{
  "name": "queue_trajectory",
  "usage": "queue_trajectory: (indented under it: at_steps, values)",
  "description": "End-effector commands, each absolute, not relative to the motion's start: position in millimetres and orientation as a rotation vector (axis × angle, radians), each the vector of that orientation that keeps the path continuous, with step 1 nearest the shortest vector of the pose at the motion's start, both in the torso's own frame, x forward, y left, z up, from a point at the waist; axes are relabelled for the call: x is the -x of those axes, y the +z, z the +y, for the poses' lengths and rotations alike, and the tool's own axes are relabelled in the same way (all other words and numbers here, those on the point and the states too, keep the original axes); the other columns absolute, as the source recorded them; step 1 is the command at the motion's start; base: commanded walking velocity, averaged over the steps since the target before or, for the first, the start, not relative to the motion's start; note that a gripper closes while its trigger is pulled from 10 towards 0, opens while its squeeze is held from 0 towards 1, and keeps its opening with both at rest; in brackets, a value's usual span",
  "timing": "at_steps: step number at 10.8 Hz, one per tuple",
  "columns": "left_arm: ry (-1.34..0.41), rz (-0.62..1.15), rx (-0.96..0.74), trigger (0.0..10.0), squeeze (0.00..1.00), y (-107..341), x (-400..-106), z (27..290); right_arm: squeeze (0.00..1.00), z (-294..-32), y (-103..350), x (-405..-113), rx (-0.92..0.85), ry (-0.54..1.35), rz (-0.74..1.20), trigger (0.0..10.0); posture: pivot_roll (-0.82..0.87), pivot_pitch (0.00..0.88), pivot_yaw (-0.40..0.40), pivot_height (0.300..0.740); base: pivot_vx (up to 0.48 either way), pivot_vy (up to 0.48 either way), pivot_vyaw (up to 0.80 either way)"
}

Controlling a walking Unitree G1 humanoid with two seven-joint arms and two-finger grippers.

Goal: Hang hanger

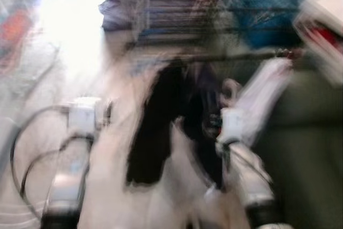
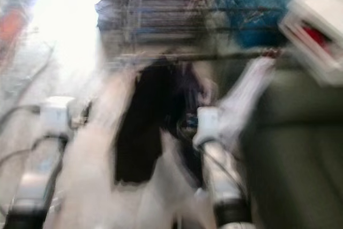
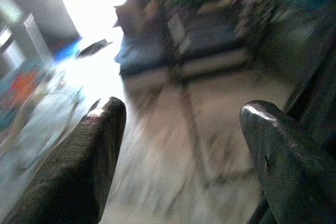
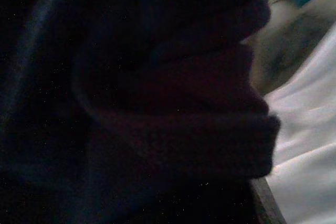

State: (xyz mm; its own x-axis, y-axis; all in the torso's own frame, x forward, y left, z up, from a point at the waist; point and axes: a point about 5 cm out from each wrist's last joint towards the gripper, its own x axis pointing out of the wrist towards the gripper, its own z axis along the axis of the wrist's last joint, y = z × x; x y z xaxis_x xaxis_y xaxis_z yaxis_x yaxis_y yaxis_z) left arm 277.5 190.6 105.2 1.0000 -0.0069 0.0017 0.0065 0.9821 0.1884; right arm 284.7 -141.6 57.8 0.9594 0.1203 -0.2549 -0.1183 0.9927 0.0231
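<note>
Both head views are heavily smeared by motion, so only coarse shapes can be read. The landmark here is the dark garment [image 1: 161,127], a black cloth hanging down in the middle of the scene, with a white cloth [image 1: 115,186] spreading to its right.

Far to the left of the dark garment lies a pale floor [image 1: 48,68] washed out by strong light, with a black cable [image 1: 19,154] looping near the left arm [image 1: 72,164]. That arm rises just left of the dark garment. The left gripper [image 3: 184,129] appears in its wrist view with the two black fingers [image 3: 89,156] spread wide apart and nothing between them; beyond them the floor and a dark rack-like piece of furniture [image 3: 205,40] appear blurred.

Above the dark garment stands a wire drying rack [image 1: 182,14] with blue and reddish cloth behind it. No hanger can be made out clearly; if one is there, it is lost within the garment and the blur.

Just right of the dark garment comes the right arm [image 1: 241,154], pressed up against the cloth. Its wrist view is almost wholly dark fabric, with white cloth at one edge, and I cannot tell how the right fingers stand. Further right of the garment is a dull green surface [image 1: 305,148].
</note>
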Motion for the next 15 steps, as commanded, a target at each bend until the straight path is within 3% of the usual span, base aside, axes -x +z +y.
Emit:
queue_trajectory:
  at_steps: [1, 6, 11, 15]
  values:
    - [-0.031, -0.014, -0.178, 10.0, 0.0, 105.6, -277.3, 179.8, 0.0, -156.0, 64.5, -287.6, 0.03, 0.085, 0.215, 10.0, -0.05, 0.059, -0.026, 0.74, 0.42, 0.0, 0.0]
    - [0.007, -0.007, -0.19, 10.0, 0.0, 106.5, -278.3, 182.1, 0.0, -144.5, 70.6, -302.5, 0.04, 0.159, 0.218, 10.0, -0.04, 0.075, -0.028, 0.74, 0.082, 0.0, 0.0]
    - [0.008, 0.001, -0.199, 10.0, 0.0, 105.8, -277.0, 182.5, 0.0, -117.9, 58.3, -317.5, 0.069, 0.293, 0.376, 10.0, -0.03, 0.086, -0.028, 0.74, 0.0, 0.0, 0.0]
    - [-0.003, 0.012, -0.203, 10.0, 0.0, 103.8, -276.3, 177.8, 0.0, -121.5, 41.3, -324.9, -0.024, 0.194, 0.51, 10.0, -0.01, 0.088, -0.035, 0.74, 0.0, 0.0, 0.0]
